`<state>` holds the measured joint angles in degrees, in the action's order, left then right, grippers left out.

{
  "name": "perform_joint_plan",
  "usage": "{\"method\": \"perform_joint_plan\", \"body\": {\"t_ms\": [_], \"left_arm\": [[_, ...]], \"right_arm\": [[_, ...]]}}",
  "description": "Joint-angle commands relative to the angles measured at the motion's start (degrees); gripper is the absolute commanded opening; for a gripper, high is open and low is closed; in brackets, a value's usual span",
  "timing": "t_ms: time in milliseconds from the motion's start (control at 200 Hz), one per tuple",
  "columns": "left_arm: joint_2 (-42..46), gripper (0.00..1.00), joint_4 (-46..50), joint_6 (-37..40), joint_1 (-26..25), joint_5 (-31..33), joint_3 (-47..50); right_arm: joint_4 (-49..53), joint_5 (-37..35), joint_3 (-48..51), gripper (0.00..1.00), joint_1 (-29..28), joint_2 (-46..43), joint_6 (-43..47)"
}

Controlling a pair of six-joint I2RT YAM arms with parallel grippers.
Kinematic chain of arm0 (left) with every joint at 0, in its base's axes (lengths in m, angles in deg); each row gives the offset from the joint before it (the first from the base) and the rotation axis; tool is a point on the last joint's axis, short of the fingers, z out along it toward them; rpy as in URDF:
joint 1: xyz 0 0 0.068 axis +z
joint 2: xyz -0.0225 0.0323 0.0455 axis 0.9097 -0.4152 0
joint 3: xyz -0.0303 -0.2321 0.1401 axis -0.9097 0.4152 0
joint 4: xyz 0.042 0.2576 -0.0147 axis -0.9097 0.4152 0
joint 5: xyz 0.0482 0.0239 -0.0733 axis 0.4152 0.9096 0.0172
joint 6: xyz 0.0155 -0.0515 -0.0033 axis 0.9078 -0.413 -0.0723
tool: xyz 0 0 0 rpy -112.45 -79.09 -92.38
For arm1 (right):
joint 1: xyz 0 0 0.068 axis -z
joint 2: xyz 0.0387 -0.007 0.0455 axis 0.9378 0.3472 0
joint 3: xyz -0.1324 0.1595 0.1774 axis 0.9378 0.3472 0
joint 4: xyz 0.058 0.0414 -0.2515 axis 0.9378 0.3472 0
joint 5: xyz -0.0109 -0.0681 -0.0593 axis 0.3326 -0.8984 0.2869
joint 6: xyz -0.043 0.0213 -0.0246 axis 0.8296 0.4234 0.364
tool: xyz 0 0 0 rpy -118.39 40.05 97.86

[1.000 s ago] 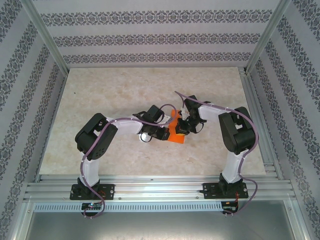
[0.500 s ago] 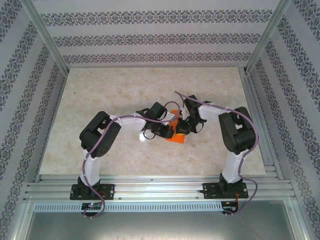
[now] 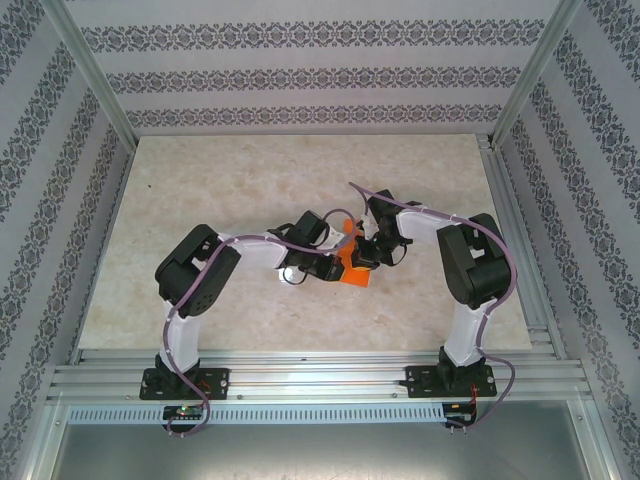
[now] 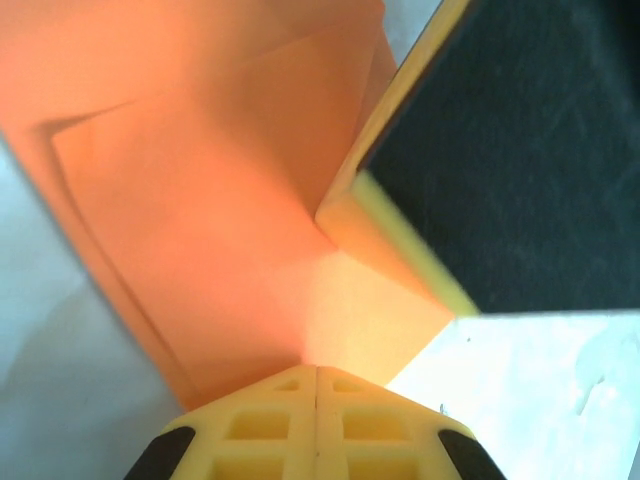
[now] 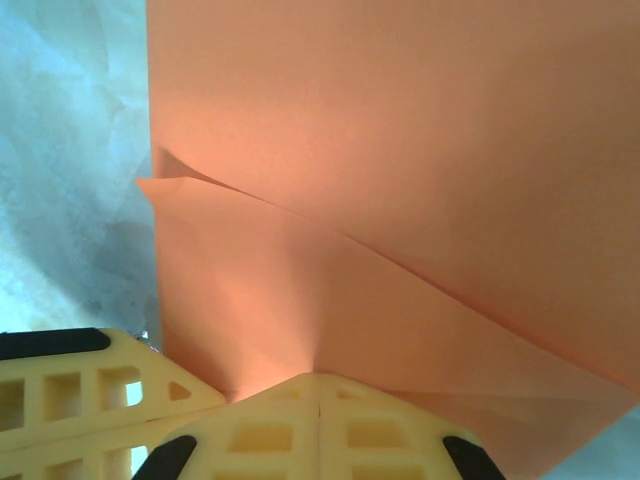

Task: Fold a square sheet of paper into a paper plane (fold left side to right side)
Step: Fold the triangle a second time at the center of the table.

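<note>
The orange square sheet of paper (image 3: 352,272) lies partly folded on the table's middle, with layered flaps and creases showing in the left wrist view (image 4: 200,200) and the right wrist view (image 5: 400,150). My left gripper (image 3: 334,267) is shut, and its tip (image 4: 317,368) presses down on the paper's near edge. My right gripper (image 3: 360,256) is also shut, tip (image 5: 318,376) down on the sheet, where a crease runs out from it. The two tips sit close together. One of the right gripper's fingers (image 4: 500,150) stands just beyond the left tip.
The pale marble-patterned table (image 3: 230,180) has free room on all sides of the paper. Patterned walls and metal frame posts (image 3: 95,85) enclose it. A metal rail (image 3: 320,365) runs along the near edge by the arm bases.
The left arm pushed slightly right over the paper half a second ago and has come partly back left. The right arm has stayed put. Both grippers stayed shut.
</note>
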<state>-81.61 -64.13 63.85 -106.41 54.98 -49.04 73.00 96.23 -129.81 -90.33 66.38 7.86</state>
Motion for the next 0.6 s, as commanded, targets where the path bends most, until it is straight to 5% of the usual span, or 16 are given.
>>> {"method": "perform_joint_plan", "body": {"t_ms": [0, 595], "left_arm": [[1.28, 0.0, 3.94, -1.16, 1.69, 2.32, 5.1], [6.6, 0.0, 3.57, -0.08, 2.49, 2.29, 12.56]], "right_arm": [[2.56, -8.16, 0.49, 0.05, 0.17, 3.02, 1.37], [2.97, -7.82, -0.72, 0.05, 0.09, 2.73, 1.96]]}}
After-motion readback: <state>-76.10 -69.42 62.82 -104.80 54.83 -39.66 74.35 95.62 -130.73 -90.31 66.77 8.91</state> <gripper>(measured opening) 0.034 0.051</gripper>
